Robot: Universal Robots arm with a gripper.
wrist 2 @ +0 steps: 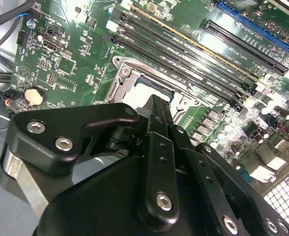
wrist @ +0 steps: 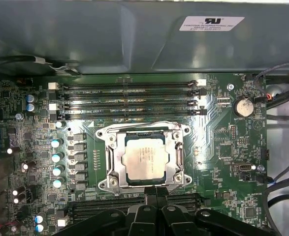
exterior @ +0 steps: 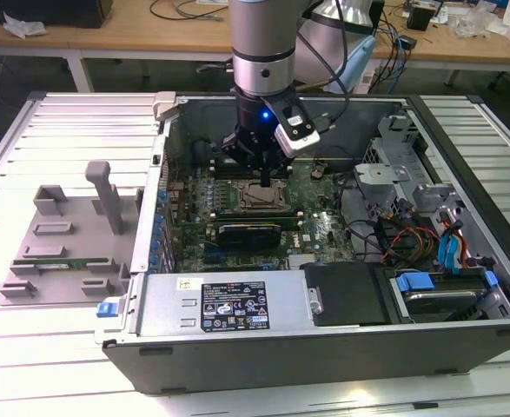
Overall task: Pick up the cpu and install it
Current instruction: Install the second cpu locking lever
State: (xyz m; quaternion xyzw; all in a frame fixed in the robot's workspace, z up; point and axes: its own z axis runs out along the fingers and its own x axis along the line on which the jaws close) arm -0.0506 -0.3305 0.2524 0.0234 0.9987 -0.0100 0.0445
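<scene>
Item: cpu [wrist: 145, 158], a flat square chip with a silver-grey top plate, lying flat inside the motherboard socket [wrist: 113, 160], framed on all sides by the socket's metal bracket; in the second wrist view a pale corner of the cpu [wrist 2: 143, 94] shows just beyond the gripper's tips. Gripper [wrist: 156, 192]: black, positioned directly above the socket's near edge, its fingers [wrist: 150, 195] brought together with no object between them and apart from the chip; in the second wrist view the gripper [wrist 2: 156, 105] narrows to a closed point over the socket frame. In the exterior view the gripper [exterior: 264, 170] hangs straight down over the cpu [exterior: 263, 195] in the middle of the motherboard [exterior: 320, 228]. Surroundings: four memory slots [wrist: 129, 101] run in parallel just past the far side of the socket from the gripper; a round coin battery [wrist: 242, 105] sits beyond the slots' end, well off to one side of the gripper. Enclosure: open computer case [exterior: 237, 343] lying on its side on a slatted metal table [exterior: 63, 365]; a grey parts fixture [exterior: 63, 248] rests on the table outside the case, well apart from the gripper, toward the exterior view's left.
</scene>
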